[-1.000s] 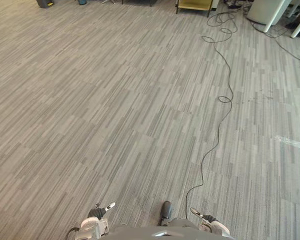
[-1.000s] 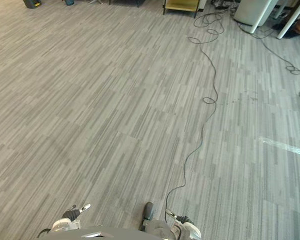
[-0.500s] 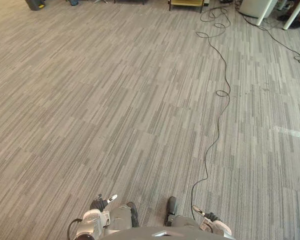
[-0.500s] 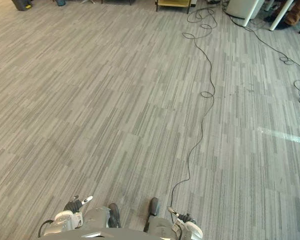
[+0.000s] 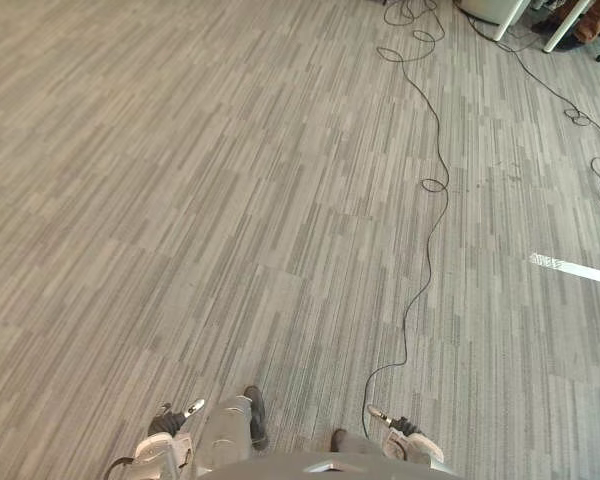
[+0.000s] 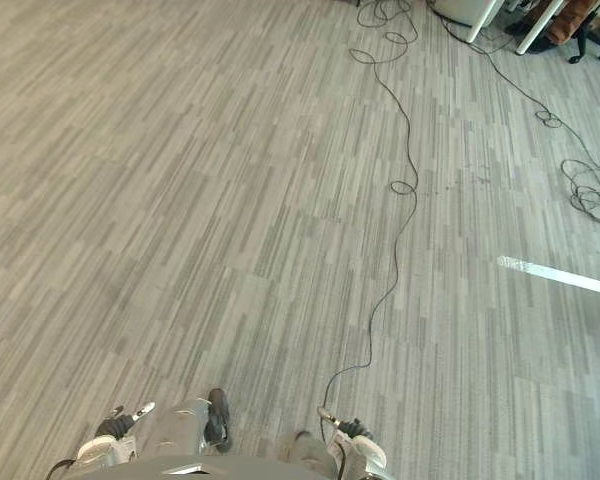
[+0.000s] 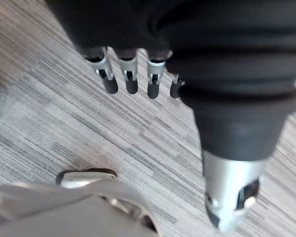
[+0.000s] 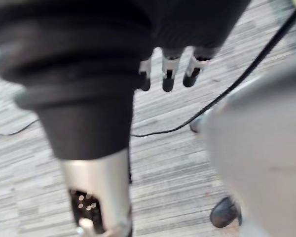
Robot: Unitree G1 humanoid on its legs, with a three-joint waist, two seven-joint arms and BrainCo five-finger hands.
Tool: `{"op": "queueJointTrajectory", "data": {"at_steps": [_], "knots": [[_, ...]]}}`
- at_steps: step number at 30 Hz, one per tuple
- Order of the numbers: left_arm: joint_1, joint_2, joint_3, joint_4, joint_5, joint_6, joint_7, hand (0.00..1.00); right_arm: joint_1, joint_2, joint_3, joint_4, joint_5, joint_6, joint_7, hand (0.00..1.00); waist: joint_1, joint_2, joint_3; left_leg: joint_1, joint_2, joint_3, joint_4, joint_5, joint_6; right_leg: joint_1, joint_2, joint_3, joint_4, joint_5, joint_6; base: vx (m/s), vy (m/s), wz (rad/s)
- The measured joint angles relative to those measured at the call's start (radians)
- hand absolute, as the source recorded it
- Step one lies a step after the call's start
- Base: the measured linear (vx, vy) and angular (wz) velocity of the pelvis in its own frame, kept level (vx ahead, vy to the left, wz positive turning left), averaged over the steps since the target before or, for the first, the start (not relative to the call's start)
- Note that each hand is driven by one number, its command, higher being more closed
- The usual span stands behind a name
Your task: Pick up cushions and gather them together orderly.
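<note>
My left hand hangs low at my left side, over grey striped carpet. In the left wrist view its fingers point straight down at the carpet and hold nothing. My right hand hangs the same way at my right side. Its fingers are straight and empty, with the thumb held apart.
White table legs stand at the far right, with a dark chair base beside them. Loose coils of cable lie on the carpet to the right. A bright white strip marks the floor at mid right.
The whole view has shifted: the camera moved and the far furniture slid out of the top edge. Both hands hang as before, empty.
</note>
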Motion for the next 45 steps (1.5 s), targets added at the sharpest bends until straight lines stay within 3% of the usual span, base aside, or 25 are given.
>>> {"op": "queueJointTrajectory", "data": {"at_steps": [2,4,6,8,11,14,16,17,20,21,24,25,27,28,29,31,34,35,37,38,39,40,41,42,45], "knots": [[0.011,0.004,-0.028,-0.008,-0.017,0.000,0.001,0.00,-0.011,-0.004,0.000,0.020,0.000,-0.004,0.001,0.00,0.000,0.000,0.008,0.091,-0.018,0.001,-0.038,-0.007,0.012,0.001,-0.014,-0.028,0.153,0.051,-0.004,0.35,0.067,-0.10],[0.013,0.003,-0.043,-0.018,-0.018,0.000,0.001,0.00,-0.030,-0.006,0.012,0.026,-0.001,-0.006,0.003,0.00,-0.001,0.008,0.029,0.182,-0.027,0.000,-0.082,-0.019,0.017,0.000,-0.025,-0.080,0.274,0.048,-0.034,0.29,0.015,-0.18],[0.008,0.000,-0.060,-0.024,-0.036,0.001,0.001,0.00,-0.043,-0.017,0.023,0.023,-0.001,-0.018,0.004,0.00,-0.010,0.021,0.053,0.320,-0.033,-0.012,-0.164,-0.069,-0.006,-0.054,-0.023,-0.161,0.349,-0.013,-0.108,0.30,-0.036,-0.28],[0.002,-0.001,-0.060,-0.024,-0.038,0.001,0.001,0.00,-0.046,-0.026,0.022,0.025,-0.001,-0.016,0.003,0.00,-0.022,0.035,0.075,0.373,-0.031,-0.012,-0.187,-0.079,-0.013,-0.076,-0.019,-0.191,0.322,-0.049,-0.135,0.25,-0.069,-0.06],[-0.012,-0.003,-0.059,-0.023,-0.047,0.001,0.002,0.00,-0.049,-0.033,0.020,0.000,0.007,-0.020,0.005,0.00,-0.067,0.038,0.092,0.485,0.012,-0.016,-0.251,-0.101,-0.049,-0.183,0.008,-0.275,0.105,-0.074,-0.193,0.40,-0.160,0.17],[-0.022,-0.004,-0.076,-0.021,-0.046,0.001,0.000,0.00,-0.038,-0.035,0.019,-0.012,0.007,-0.019,0.004,0.00,-0.085,0.033,0.093,0.560,0.041,-0.040,-0.331,-0.088,-0.074,-0.238,0.047,-0.242,-0.258,0.084,-0.176,0.47,-0.208,0.41],[-0.028,-0.007,-0.078,-0.019,-0.045,0.001,-0.001,0.00,-0.012,-0.031,0.017,-0.007,0.008,-0.017,0.004,0.00,-0.095,0.007,0.100,0.616,0.046,-0.092,-0.345,-0.089,-0.087,-0.189,0.058,-0.186,-0.456,0.365,-0.187,0.50,-0.225,0.43],[-0.040,-0.026,-0.077,-0.005,-0.043,0.000,-0.003,0.00,-0.023,-0.035,0.008,-0.004,0.007,-0.017,0.004,0.00,-0.093,0.034,0.110,0.621,0.065,-0.112,-0.344,-0.081,-0.100,-0.179,0.078,-0.195,-0.448,0.379,-0.225,0.43,-0.205,0.11],[-0.054,-0.050,-0.073,0.016,-0.032,-0.003,-0.006,0.00,-0.061,-0.032,-0.031,0.003,0.001,-0.016,0.004,0.00,-0.096,0.050,0.131,0.602,0.024,-0.222,-0.347,-0.009,-0.118,-0.198,0.071,-0.186,-0.314,0.283,-0.254,0.38,-0.193,-0.03],[-0.054,-0.048,-0.070,0.021,-0.022,-0.004,-0.006,0.00,-0.053,-0.025,-0.049,-0.001,0.000,-0.016,0.004,0.00,-0.102,0.056,0.126,0.614,0.039,-0.222,-0.310,0.020,-0.125,-0.176,0.072,-0.199,-0.267,0.221,-0.253,0.45,-0.179,0.13],[-0.052,-0.062,-0.066,0.022,-0.007,-0.004,-0.008,0.00,-0.042,-0.026,-0.052,-0.009,-0.001,-0.014,0.003,0.00,-0.099,0.076,0.120,0.592,0.075,-0.246,-0.163,0.069,-0.162,-0.108,0.102,-0.214,-0.276,0.158,-0.253,0.43,-0.133,0.11],[-0.052,-0.069,-0.049,0.019,-0.006,-0.004,-0.008,0.00,-0.032,-0.025,-0.050,-0.017,-0.001,-0.014,0.003,0.00,-0.099,0.082,0.114,0.526,0.089,-0.267,-0.006,0.106,-0.181,-0.073,0.114,-0.223,-0.292,0.141,-0.251,0.40,-0.076,-0.01],[-0.052,-0.071,-0.044,0.012,-0.007,-0.004,-0.009,0.00,-0.014,-0.024,-0.045,-0.042,0.000,-0.014,0.003,0.00,-0.101,0.095,0.114,0.409,0.116,-0.273,0.253,0.287,-0.227,0.003,0.135,-0.222,-0.347,0.118,-0.253,0.37,-0.049,-0.08],[-0.051,-0.071,-0.047,0.013,-0.007,-0.004,-0.009,0.00,-0.002,-0.021,-0.037,-0.053,0.000,-0.012,0.002,0.00,-0.096,0.107,0.112,0.363,0.145,-0.259,0.361,0.400,-0.224,0.050,0.148,-0.215,-0.391,0.111,-0.267,0.32,0.015,-0.27],[-0.050,-0.070,-0.058,0.013,-0.007,-0.004,-0.011,0.00,0.008,-0.029,-0.020,-0.051,0.001,-0.013,0.002,0.00,-0.093,0.115,0.109,0.288,0.186,-0.211,0.518,0.332,-0.194,0.107,0.166,-0.200,-0.430,0.109,-0.270,0.41,0.047,-0.39],[-0.049,-0.071,-0.058,-0.013,-0.008,-0.005,-0.016,0.00,0.011,-0.020,-0.005,-0.050,0.002,-0.012,0.001,0.00,-0.083,0.111,0.111,0.182,0.197,-0.118,0.629,0.167,-0.146,0.221,0.160,-0.154,-0.505,0.094,-0.260,0.50,0.057,-0.53],[-0.048,-0.071,-0.058,-0.047,-0.018,-0.009,-0.019,0.00,0.010,-0.024,-0.011,-0.030,0.004,-0.011,-0.001,0.00,-0.053,0.110,0.111,0.066,0.191,-0.025,0.545,0.058,-0.139,0.319,0.125,-0.114,-0.575,0.091,-0.236,0.36,0.126,-0.46],[-0.047,-0.071,-0.058,-0.063,-0.019,-0.013,-0.021,0.00,0.010,-0.026,-0.019,-0.016,0.004,-0.011,-0.001,0.00,-0.041,0.107,0.110,0.018,0.182,0.005,0.424,0.036,-0.135,0.355,0.102,-0.100,-0.602,0.083,-0.209,0.39,0.201,-0.39],[-0.047,-0.072,-0.058,-0.066,-0.021,-0.020,-0.023,0.00,0.016,-0.024,-0.022,-0.014,0.003,-0.008,-0.002,0.00,-0.035,0.102,0.107,-0.008,0.137,0.022,0.124,0.055,-0.141,0.404,0.061,-0.090,-0.630,0.056,-0.165,0.44,0.270,-0.27],[-0.044,-0.074,-0.057,-0.067,-0.025,-0.021,-0.023,0.00,0.017,-0.025,-0.022,-0.014,0.000,-0.005,-0.002,0.00,-0.033,0.104,0.106,-0.005,0.100,-0.005,-0.114,0.139,-0.145,0.435,0.039,-0.083,-0.647,0.036,-0.134,0.60,0.413,-0.29],[-0.043,-0.077,-0.053,-0.071,-0.034,-0.022,-0.022,0.00,0.017,-0.024,-0.015,-0.014,-0.002,-0.001,-0.003,0.00,-0.017,0.088,0.099,0.011,0.062,-0.009,-0.159,0.286,-0.103,0.465,0.015,-0.072,-0.673,0.015,-0.131,0.52,0.348,-0.21],[-0.045,-0.076,-0.056,-0.076,-0.034,-0.022,-0.021,0.00,0.013,-0.017,-0.006,-0.013,-0.002,0.001,-0.002,0.00,-0.013,0.079,0.086,0.005,0.045,-0.002,-0.144,0.247,-0.085,0.467,0.002,-0.067,-0.679,0.013,-0.148,0.54,0.327,-0.05],[-0.048,-0.073,-0.057,-0.081,-0.034,-0.023,-0.020,0.00,0.008,-0.015,0.000,-0.009,-0.011,0.003,0.001,0.00,-0.012,0.071,0.078,-0.036,0.051,-0.006,-0.078,0.207,-0.069,0.464,0.018,-0.055,-0.690,0.062,-0.165,0.54,0.289,0.11],[-0.054,-0.067,-0.033,-0.081,-0.054,-0.024,-0.022,0.00,-0.011,-0.013,-0.002,0.000,-0.017,0.006,0.000,0.00,-0.002,0.066,0.080,-0.051,0.061,-0.006,0.012,0.163,-0.041,0.497,0.017,-0.050,-0.718,0.145,-0.138,0.53,0.295,0.19],[-0.050,-0.056,-0.012,-0.072,-0.055,-0.023,-0.022,0.00,-0.015,-0.001,-0.002,0.005,-0.019,0.005,0.001,0.00,0.010,0.038,0.065,-0.032,0.061,-0.001,0.128,0.162,-0.023,0.540,-0.015,-0.024,-0.697,0.266,-0.127,0.45,0.280,0.00]]}}
